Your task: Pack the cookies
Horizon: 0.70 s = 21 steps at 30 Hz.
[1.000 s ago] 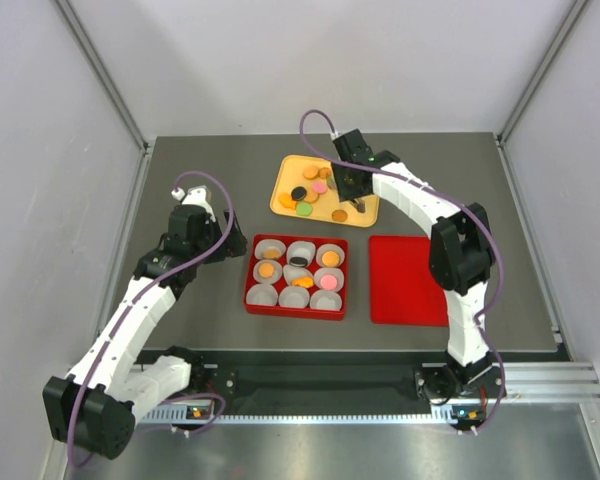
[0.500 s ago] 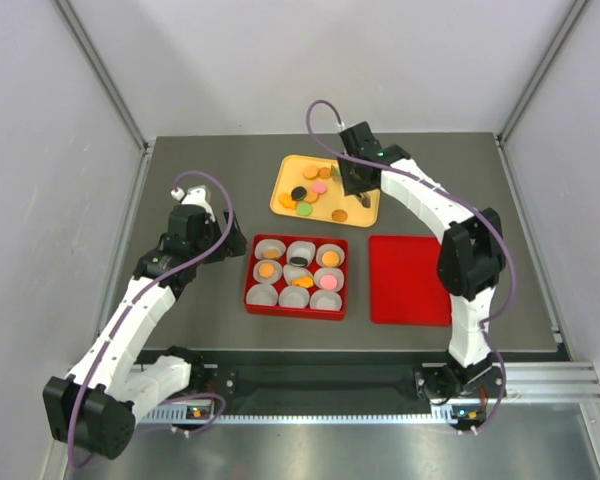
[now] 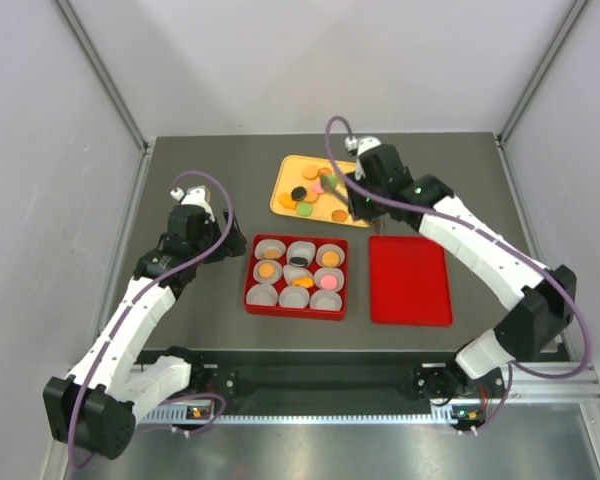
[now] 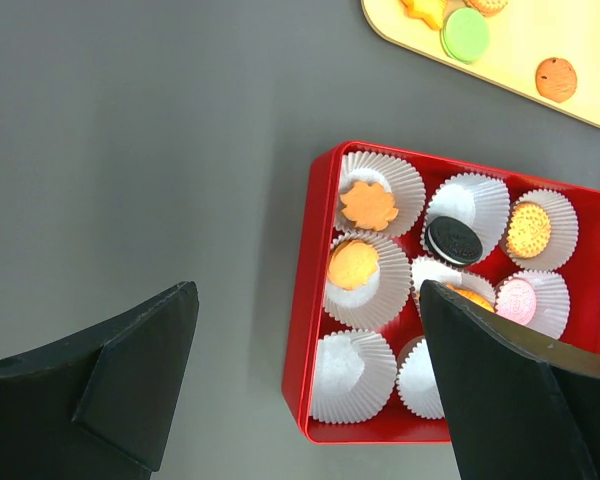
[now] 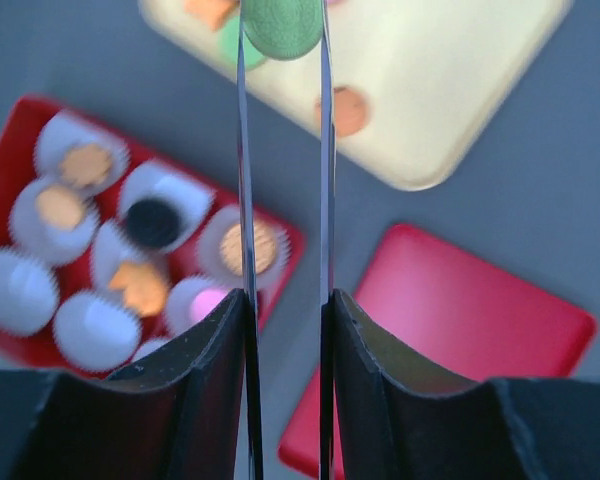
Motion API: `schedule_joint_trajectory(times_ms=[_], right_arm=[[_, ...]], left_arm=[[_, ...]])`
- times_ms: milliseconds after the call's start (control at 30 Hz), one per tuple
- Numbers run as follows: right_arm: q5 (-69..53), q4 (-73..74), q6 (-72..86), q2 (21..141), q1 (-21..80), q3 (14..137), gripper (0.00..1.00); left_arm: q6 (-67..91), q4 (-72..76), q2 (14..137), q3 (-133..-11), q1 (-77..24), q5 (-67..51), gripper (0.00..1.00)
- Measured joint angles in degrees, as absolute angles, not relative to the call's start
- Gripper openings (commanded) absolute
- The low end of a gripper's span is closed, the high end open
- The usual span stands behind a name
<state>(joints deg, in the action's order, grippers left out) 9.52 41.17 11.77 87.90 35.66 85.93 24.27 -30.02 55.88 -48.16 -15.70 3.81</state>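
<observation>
Loose cookies (image 3: 302, 194) lie on a yellow tray (image 3: 284, 172), mostly orange, with pink, green and black ones. My right gripper (image 3: 332, 187) hangs above the tray's near right part, shut on a green cookie (image 5: 280, 25) held between its thin blades (image 5: 282, 42). A red box (image 3: 248, 298) holds white paper cups; several hold cookies (image 4: 368, 205), including a black one (image 4: 454, 240) and a pink one (image 4: 517, 300). My left gripper (image 4: 310, 400) is open and empty, just left of the box's far left corner.
A flat red lid (image 3: 410, 280) lies right of the box, also in the right wrist view (image 5: 460, 300). The tray (image 4: 525, 50) sits behind the box. Grey walls enclose the dark table on three sides.
My right arm has swung its elbow out to the right and lifted off the tray with the green cookie. The left arm has not moved.
</observation>
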Motion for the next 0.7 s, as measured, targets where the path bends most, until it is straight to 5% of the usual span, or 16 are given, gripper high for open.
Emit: schedule_joint_trajectory(times_ms=[367,700], right_arm=[[2.9,41.6,14.8,82.1,58.0,76.5,0.33],[1.7,41.1,16.8,85.7,65.0,74.6,0.34]], left_arm=[[24.3,-30.0,55.9,-48.2,-15.3,3.8,0.97],[24.3,-30.0,55.6,-48.2,-15.3,3.9,0.97]])
